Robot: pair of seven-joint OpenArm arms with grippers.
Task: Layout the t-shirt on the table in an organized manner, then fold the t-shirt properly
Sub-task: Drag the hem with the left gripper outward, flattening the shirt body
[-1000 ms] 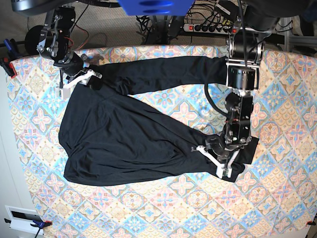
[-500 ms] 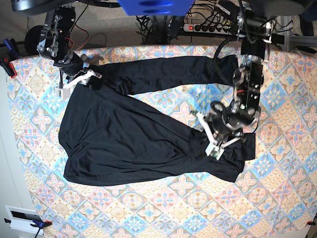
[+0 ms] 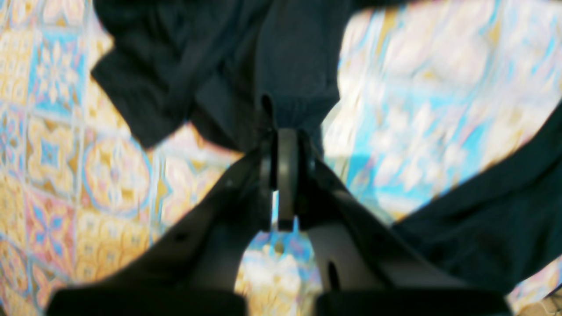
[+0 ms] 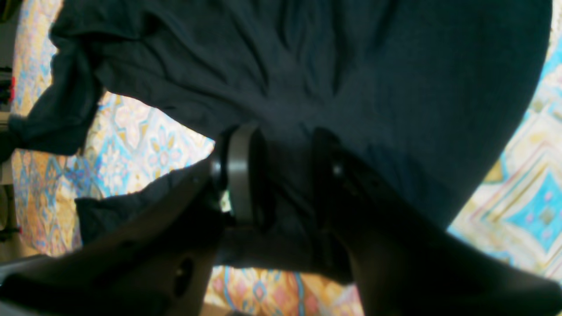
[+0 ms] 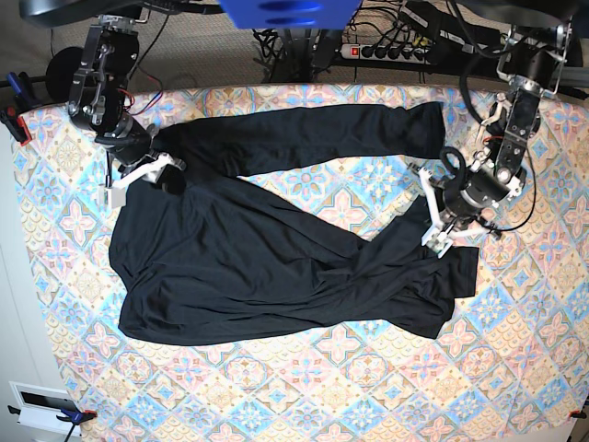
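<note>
The black t-shirt (image 5: 230, 267) lies rumpled across the table (image 5: 515, 368). One long sleeve (image 5: 304, 133) stretches along the far side, and a fold of cloth (image 5: 433, 285) lies at the right. In the left wrist view, my left gripper (image 3: 285, 131) is shut on a pinch of t-shirt (image 3: 298, 66) fabric. In the base view that left gripper (image 5: 429, 221) sits at the garment's right part. My right gripper (image 4: 281, 162) is part open and empty above the t-shirt (image 4: 351, 66). In the base view the right gripper (image 5: 138, 180) hovers over the upper left corner of the body.
A power strip (image 5: 396, 51) and cables lie behind the table's far edge. A round black object (image 5: 60, 69) sits off the table at the upper left. Red clamps (image 5: 14, 120) grip the left edge, and a white box (image 5: 41, 405) stands at the lower left.
My left gripper has moved up and to the right, pulling the t-shirt's right part with it. The right gripper has shifted slightly down and left.
</note>
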